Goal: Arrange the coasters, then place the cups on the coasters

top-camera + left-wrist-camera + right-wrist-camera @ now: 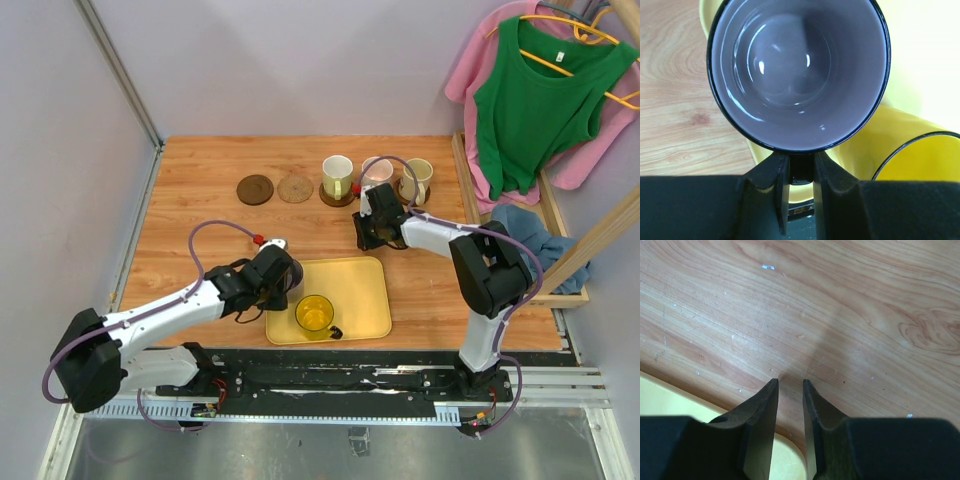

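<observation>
Grey-purple mug (pixel 795 70) — round, glossy glaze inside, thin black rim, seen mouth-up from the left wrist. It sits at the left edge of the yellow tray (pixel 365 290), partly over bare wood. Left gripper (pixel 801 167): matte black fingers pinched narrow on the mug's dark handle, one on each side. Yellow mug (pixel 315 313), same gloss and black rim, stands on the tray near its front edge, close beside the gripped one. The tray is a smooth rounded rectangle with a raised lip.

Right gripper (pixel 790 382) — only a narrow slit between the tips, nothing in it, over the grained wooden table (pixel 830 305) just past the tray's far right corner.

Well beyond the tray's far edge: dark brown coaster (pixel 255 189) and tan coaster (pixel 295 188), flat bare discs, then white-and-green mug (pixel 337 175), pink mug (pixel 378 170) and cream mug (pixel 420 176) in a row.
</observation>
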{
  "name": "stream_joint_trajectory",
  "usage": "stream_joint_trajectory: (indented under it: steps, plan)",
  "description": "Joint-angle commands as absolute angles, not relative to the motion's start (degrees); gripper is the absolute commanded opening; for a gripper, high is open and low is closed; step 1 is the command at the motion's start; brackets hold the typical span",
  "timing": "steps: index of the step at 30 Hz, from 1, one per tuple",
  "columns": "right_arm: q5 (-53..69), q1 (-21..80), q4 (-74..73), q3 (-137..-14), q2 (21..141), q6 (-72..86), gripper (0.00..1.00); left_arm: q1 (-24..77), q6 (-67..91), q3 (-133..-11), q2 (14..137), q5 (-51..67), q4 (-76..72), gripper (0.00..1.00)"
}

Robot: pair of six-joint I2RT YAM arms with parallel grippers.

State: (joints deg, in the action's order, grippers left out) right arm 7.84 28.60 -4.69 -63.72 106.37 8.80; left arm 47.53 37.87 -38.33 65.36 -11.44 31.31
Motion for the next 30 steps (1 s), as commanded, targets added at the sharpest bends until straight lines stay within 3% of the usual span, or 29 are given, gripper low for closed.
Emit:
stream_joint_trajectory:
  steps: [1,17,30]
  plan:
    - [8.7,29.63,-8.5,-61.54,105.66,9.23,0.28,48.16,34.83,-43.31,64.87,-16.75,30.64,0.0]
    - [6.06,32.16,-9.85,-58.36,102.43,9.97,0.27,46.69,26.01,-46.77,68.23,-28.5,22.08,0.0]
    - [3.32,32.34,-10.61,-58.54,101.16,10.91,0.28,37.73,16.4,-40.8,66.16,-28.46,-3.85,0.0]
